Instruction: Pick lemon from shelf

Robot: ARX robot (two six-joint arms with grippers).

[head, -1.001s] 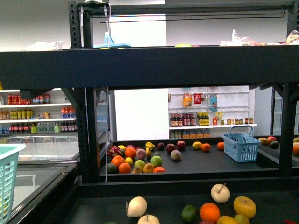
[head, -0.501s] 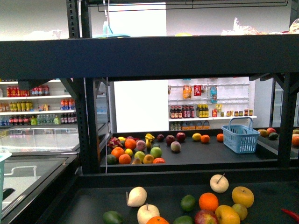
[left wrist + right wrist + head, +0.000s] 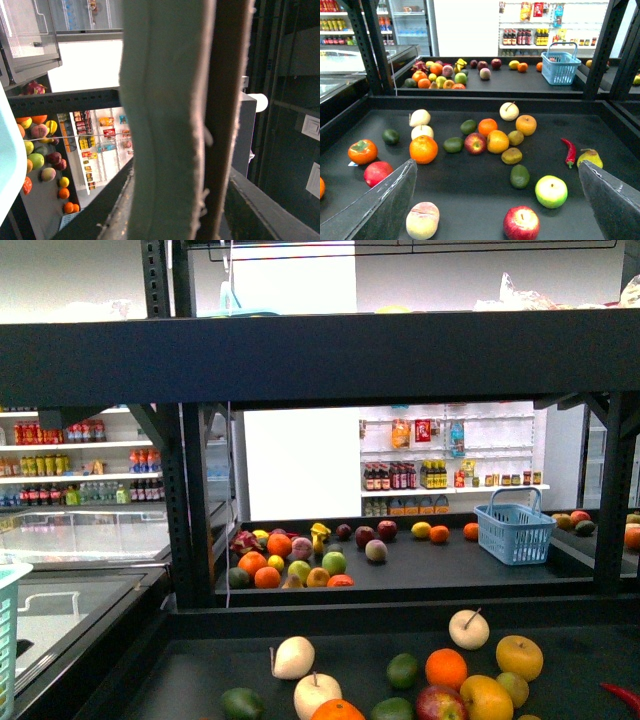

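Black metal shelf (image 3: 470, 200) carries scattered fruit on its lower tier. The lemon (image 3: 497, 141), a yellow fruit, lies touching a red apple (image 3: 475, 143) and just beside an orange (image 3: 487, 126); in the front view it sits at about 5 o'clock (image 3: 487, 698). The right gripper (image 3: 497, 164) hangs above the tier with its fingers (image 3: 385, 205) spread wide and empty, the lemon ahead of it, between their lines and not touching. The left wrist view is blocked by a close grey-green band, so I cannot tell the left gripper's state.
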